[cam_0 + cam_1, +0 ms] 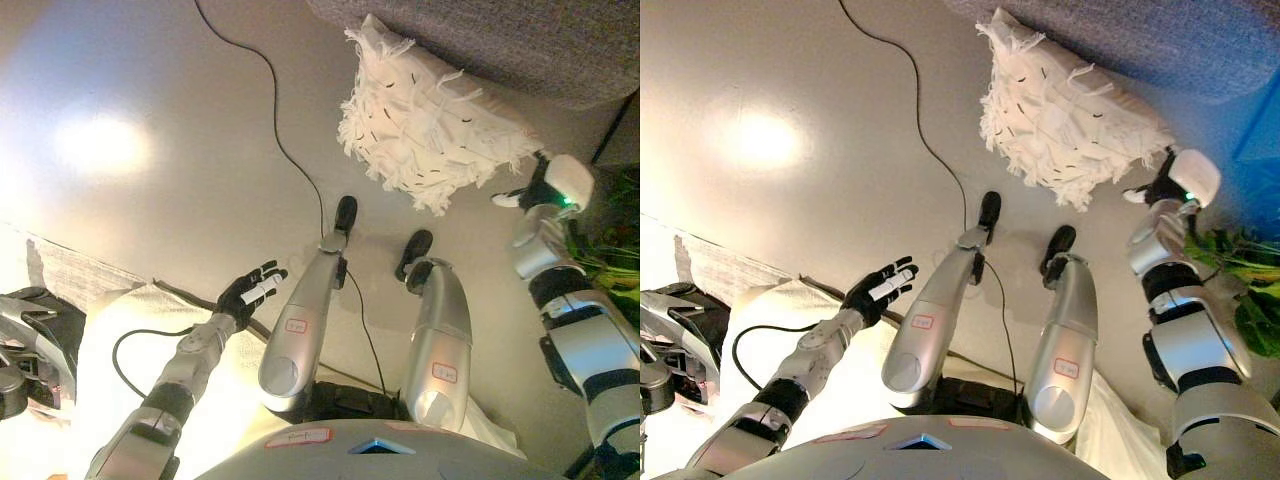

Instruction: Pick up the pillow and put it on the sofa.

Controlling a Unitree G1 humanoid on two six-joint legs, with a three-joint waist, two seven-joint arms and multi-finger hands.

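A white fringed pillow (430,125) with short black marks lies on the floor, its far side against the front of the grey sofa (520,40) at the top of the view. My right hand (528,190) is at the pillow's lower right corner, close to its fringe, and is plainly visible. My left hand (248,292) is open, held palm up over the floor at the lower left, far from the pillow and empty.
A green plant (1250,290) stands at the right edge beside my right arm. A pale rug or cloth (70,280) lies at the lower left, with a dark metal object (25,340) on it at the left edge. Grey floor lies left of the pillow.
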